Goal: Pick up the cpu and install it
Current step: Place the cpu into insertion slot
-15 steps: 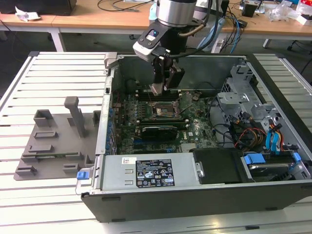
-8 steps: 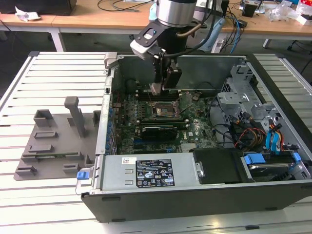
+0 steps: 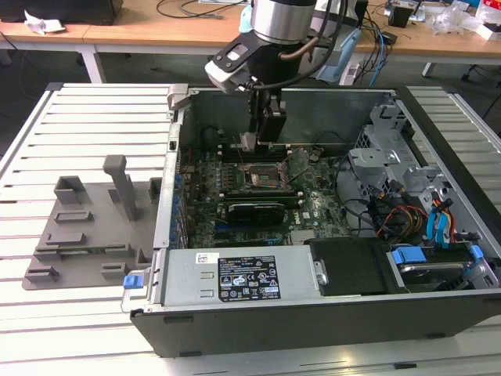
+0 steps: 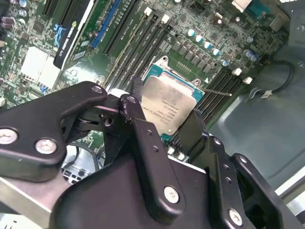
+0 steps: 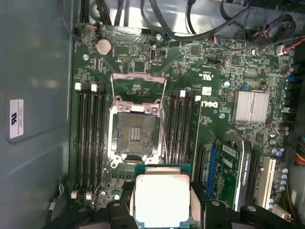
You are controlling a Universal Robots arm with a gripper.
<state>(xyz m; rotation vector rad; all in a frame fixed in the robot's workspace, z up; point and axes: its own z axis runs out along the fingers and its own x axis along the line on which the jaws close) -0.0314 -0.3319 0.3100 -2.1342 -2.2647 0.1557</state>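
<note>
You've got the pick done and the install left. On the slatted desk (image 3: 86, 125) the open PC case (image 3: 313, 313) holds the motherboard (image 5: 209, 71), a graphics card (image 3: 254, 211), a drive cage (image 3: 391, 164) and loose cables; the grey tray (image 3: 78, 227) sits on the desk at the exterior view's left, beside the case and well apart from the arm. The gripper (image 3: 252, 141) hangs inside the case over the board, clenched on the cpu (image 5: 162, 200); in the second wrist view its fingers (image 4: 143, 133) pinch two opposite edges, metal top facing the camera. The socket (image 5: 136, 136) is open; load plate (image 5: 138, 83) is raised, contact field bare, nothing seated in it. In the first wrist view the cpu is near the socket, off to one side, not over it and not touching it. My read: roughly halfway; alignment, lowering and release aren't done yet.
</note>
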